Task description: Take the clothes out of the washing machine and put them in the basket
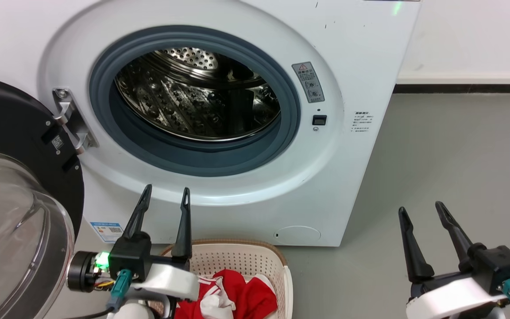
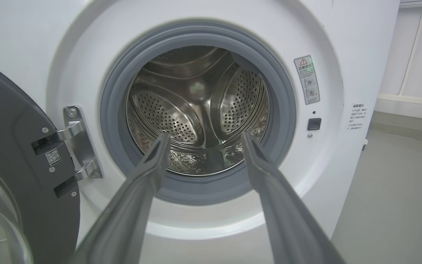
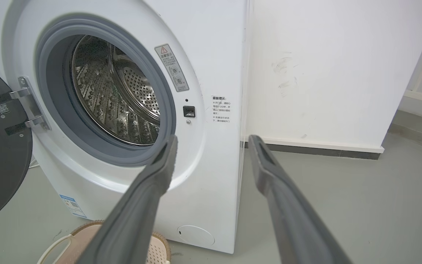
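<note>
The white washing machine (image 1: pixel 255 186) stands with its door swung open, and its steel drum (image 1: pixel 197 95) holds nothing that I can see. Red clothes (image 1: pixel 233 294) with white stripes lie in the cream basket (image 1: pixel 237 259) on the floor in front of the machine. My left gripper (image 1: pixel 166 191) is open above the basket's left part, fingers pointing up toward the porthole (image 2: pixel 196 110). My right gripper (image 1: pixel 419 207) is open over the grey floor to the right of the machine (image 3: pixel 203 110). The basket (image 3: pixel 156 249) lies well to the left of the right gripper's fingers (image 3: pixel 148 190).
The open black-framed glass door (image 1: pixel 11 190) hangs at the left, close to my left arm. Grey floor (image 1: pixel 458 168) spreads to the right of the machine, bounded by a white wall with a dark skirting (image 1: pixel 463 87).
</note>
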You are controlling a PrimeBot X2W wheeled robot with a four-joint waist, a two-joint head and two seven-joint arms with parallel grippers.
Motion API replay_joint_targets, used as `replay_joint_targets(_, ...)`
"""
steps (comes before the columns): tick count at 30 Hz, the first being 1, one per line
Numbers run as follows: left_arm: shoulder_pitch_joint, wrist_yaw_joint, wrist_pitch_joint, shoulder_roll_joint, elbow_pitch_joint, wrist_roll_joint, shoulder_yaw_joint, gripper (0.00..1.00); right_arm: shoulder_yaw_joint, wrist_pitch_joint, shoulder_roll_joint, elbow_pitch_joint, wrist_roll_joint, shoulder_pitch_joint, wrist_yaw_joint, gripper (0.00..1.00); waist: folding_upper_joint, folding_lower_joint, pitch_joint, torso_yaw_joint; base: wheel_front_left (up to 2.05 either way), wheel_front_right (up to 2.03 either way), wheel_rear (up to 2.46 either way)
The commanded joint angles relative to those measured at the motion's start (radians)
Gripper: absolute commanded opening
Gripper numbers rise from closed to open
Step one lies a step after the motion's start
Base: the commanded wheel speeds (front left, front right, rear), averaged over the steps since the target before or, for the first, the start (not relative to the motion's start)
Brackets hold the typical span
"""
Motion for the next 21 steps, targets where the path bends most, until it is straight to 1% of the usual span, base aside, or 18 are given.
replay_joint_targets(1,0.022,0.006,0.001,0.009,-0.015,0.006,0.000,1.00,-0.002,0.003,0.003,-0.005,-0.003,0.020,0.000,1.00,0.0000,0.0003,-0.014,0.004,0.00,0.00,0.00)
replay_joint_targets(7,0.053,0.016,0.013,0.015,-0.045,-0.019,0.018,1.00,-0.003,0.006,0.003,-0.006,-0.005,0.034,0.000,1.00,0.0000,0.0003,-0.024,0.009,0.00,0.00,0.00)
replay_joint_targets(12,0.069,0.016,0.018,0.017,-0.056,-0.045,0.028,1.00,0.003,0.008,0.003,-0.003,-0.002,0.037,0.000,1.00,0.0000,0.0003,-0.028,0.012,0.00,0.00,0.00)
replay_joint_targets(21,0.076,0.023,0.028,0.024,-0.059,-0.050,0.025,1.00,0.007,0.008,0.003,0.000,0.003,0.033,0.000,1.00,0.0000,0.0003,-0.026,0.014,0.00,0.00,0.00)
